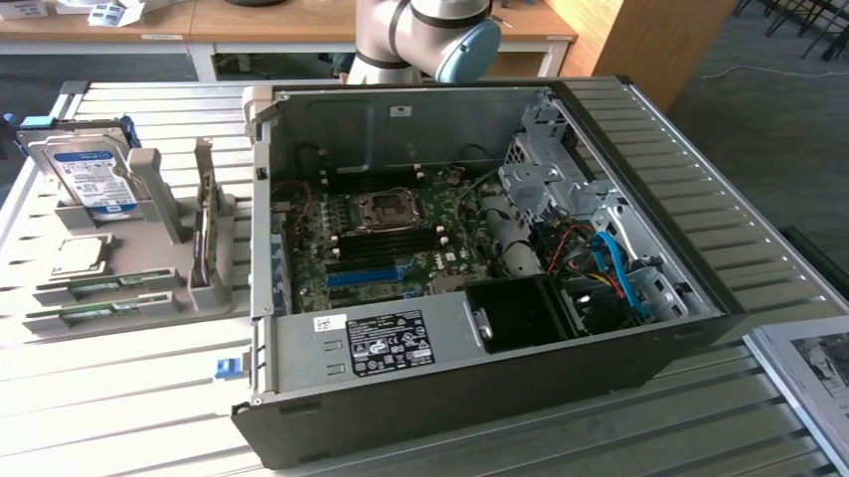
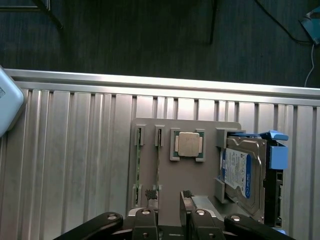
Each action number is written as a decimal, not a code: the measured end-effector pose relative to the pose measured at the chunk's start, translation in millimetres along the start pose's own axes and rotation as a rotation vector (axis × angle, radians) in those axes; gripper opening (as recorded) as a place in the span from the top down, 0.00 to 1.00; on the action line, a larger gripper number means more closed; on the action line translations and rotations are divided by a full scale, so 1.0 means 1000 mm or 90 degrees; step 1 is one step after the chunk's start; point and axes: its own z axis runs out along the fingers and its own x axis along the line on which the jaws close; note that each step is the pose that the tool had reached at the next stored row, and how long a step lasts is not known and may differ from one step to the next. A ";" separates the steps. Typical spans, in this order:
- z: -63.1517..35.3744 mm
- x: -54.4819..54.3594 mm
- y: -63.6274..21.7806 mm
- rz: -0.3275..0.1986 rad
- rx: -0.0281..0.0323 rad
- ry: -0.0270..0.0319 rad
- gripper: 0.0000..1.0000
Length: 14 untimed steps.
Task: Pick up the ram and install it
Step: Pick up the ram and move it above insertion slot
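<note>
Two ram sticks, thin green boards [image 2: 138,165] [image 2: 158,167], stand on edge in slots of a grey holder tray [image 2: 150,127]. In the exterior view these ram sticks [image 1: 106,285] [image 1: 95,312] lie at the tray's [image 1: 153,258] near left corner. My gripper [image 2: 168,195] hovers above the tray. It is open, holds nothing, and one black fingertip [image 2: 150,193] is over the end of the second stick. The open computer case [image 1: 438,407] shows its motherboard [image 1: 385,248] with dark memory slots and a blue slot [image 1: 365,275].
On the tray also sit a silver processor chip [image 2: 189,145] and a hard drive with a blue-white label [image 2: 242,172] in a blue bracket. A tall grey stand [image 1: 210,238] rises from the tray beside the case. The ribbed metal table [image 1: 133,397] ends in a rail [image 2: 160,82].
</note>
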 end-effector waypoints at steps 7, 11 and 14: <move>-0.0001 0.005 0.0002 0.000 0.0000 0.0000 0.69; -0.0002 0.009 0.0003 0.000 0.0000 0.0000 0.69; -0.0002 0.011 0.0003 0.000 0.0000 -0.0001 0.69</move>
